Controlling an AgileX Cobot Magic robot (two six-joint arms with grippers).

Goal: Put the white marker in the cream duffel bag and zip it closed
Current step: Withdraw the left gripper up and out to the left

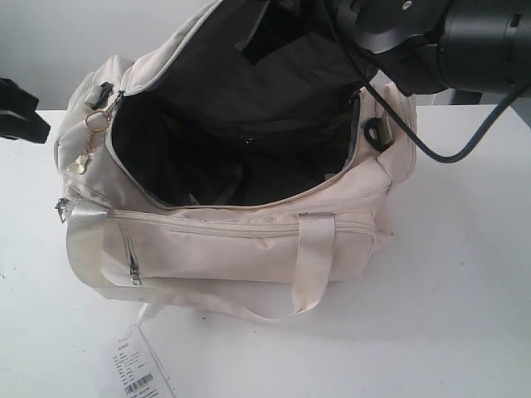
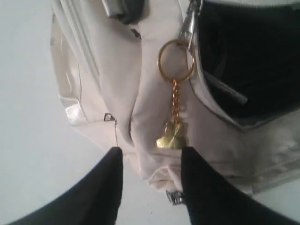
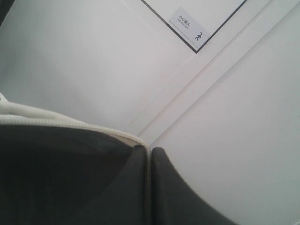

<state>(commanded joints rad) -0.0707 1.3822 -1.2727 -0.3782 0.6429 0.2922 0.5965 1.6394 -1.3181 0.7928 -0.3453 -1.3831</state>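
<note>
Keyring [image 2: 176,98] (gold heart charm) hangs near spread left pincer [image 2: 151,155]; right pincer [image 3: 149,150] pinches cream duffel bag [image 1: 249,249].

A white table [image 1: 465,290] fills the scene, its surface plain and matte. On its near left part lies a paper tag [image 1: 139,369], flat and slightly askew, printed with small lines of text and a barcode; the frame edge cuts off its near end. At the far left a gold keyring [image 2: 176,61] hangs down, and a short chain below it carries a gold heart-shaped charm [image 2: 171,136]. Behind the table stands a pale wall [image 1: 50,50]. The right wrist view shows a small white sign [image 3: 190,26] with dark lettering and a walking figure, set inside a dark-lined panel.
</note>
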